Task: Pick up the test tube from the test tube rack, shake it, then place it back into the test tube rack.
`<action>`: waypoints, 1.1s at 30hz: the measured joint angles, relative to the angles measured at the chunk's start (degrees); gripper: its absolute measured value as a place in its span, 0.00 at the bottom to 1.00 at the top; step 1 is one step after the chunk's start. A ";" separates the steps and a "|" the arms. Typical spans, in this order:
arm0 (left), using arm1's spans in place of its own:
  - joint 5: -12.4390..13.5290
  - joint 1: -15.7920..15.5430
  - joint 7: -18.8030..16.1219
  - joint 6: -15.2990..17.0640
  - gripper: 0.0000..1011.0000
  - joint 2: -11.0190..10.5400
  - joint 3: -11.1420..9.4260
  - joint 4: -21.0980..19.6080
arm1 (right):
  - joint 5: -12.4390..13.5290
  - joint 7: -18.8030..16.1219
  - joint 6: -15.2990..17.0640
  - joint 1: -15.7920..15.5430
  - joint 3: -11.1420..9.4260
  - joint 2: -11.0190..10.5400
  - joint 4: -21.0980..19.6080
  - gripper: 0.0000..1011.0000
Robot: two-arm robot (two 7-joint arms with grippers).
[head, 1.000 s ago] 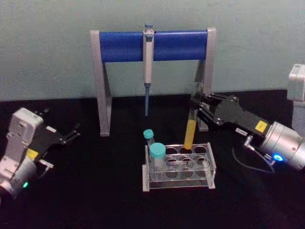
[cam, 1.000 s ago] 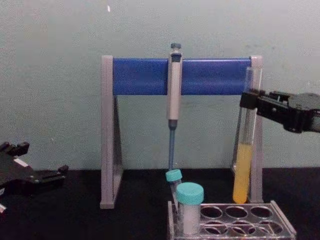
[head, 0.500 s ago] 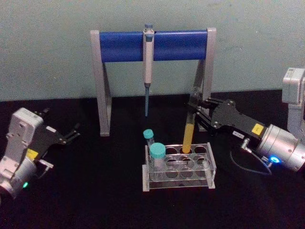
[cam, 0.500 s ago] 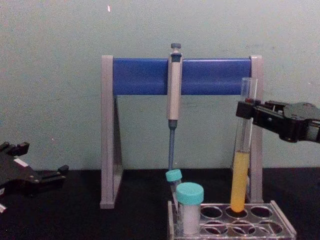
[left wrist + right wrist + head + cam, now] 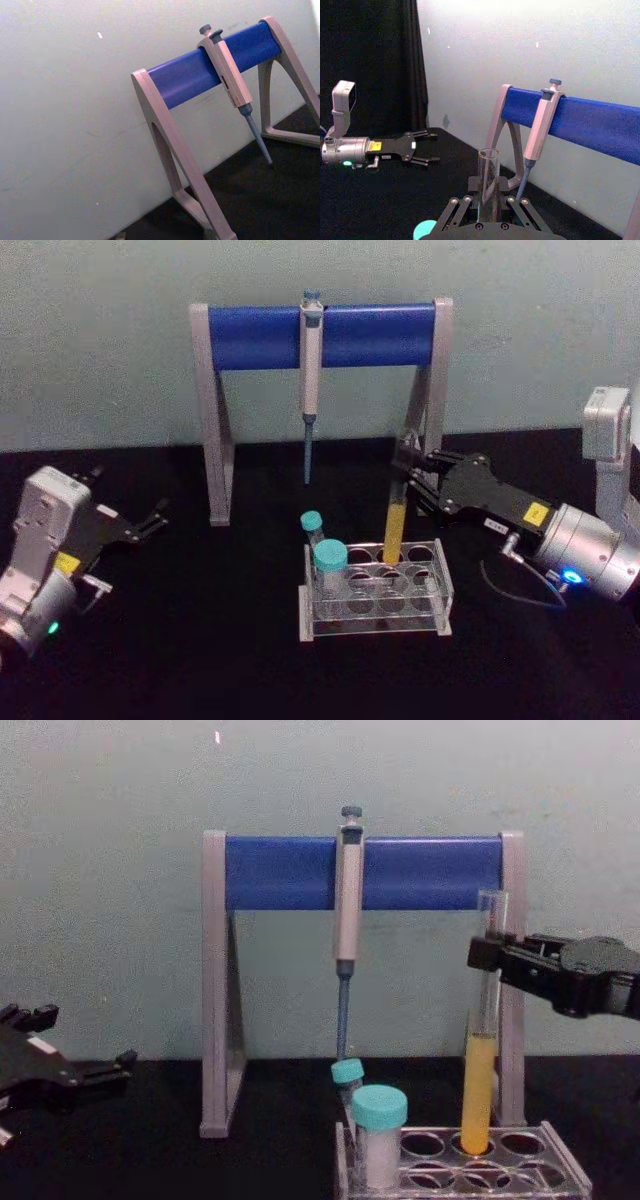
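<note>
Putting-back step, close to finished by the look of it. Long thin clear glass test tube (image 5: 397, 508) with yellow-orange liquid in its lower part, close to upright, lower end dipped into a back-row hole of the low clear plastic test tube rack (image 5: 441, 588), just right of the two shorter teal-capped tubes (image 5: 329, 562). Clamped near its open top between the closed fingers of the right gripper (image 5: 408, 480), reaching in from the right, in front of the tall grey-and-blue pipette stand (image 5: 212, 410).

Depth in the hole hard to judge from the chest view; probably not quite bottomed out.

Next: lower straight down along the hole until seated, then spread the fingers and back away to the right without nudging the glass or the stand's leg behind.

Left gripper (image 5: 152, 519) parked low at the left over the black table (image 5: 200, 640), fingers apart, holding nothing.
</note>
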State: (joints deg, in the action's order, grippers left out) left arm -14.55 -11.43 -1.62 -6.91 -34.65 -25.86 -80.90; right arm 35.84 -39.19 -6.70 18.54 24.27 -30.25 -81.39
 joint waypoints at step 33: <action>0.00 0.00 0.00 0.00 0.99 0.00 0.00 0.00 | -1.79 -0.91 -0.49 0.76 1.07 0.82 3.69 0.23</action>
State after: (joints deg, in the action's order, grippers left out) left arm -14.55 -11.43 -1.62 -6.91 -34.65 -25.86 -80.90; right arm 34.05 -40.09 -7.19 19.30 25.34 -29.43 -77.70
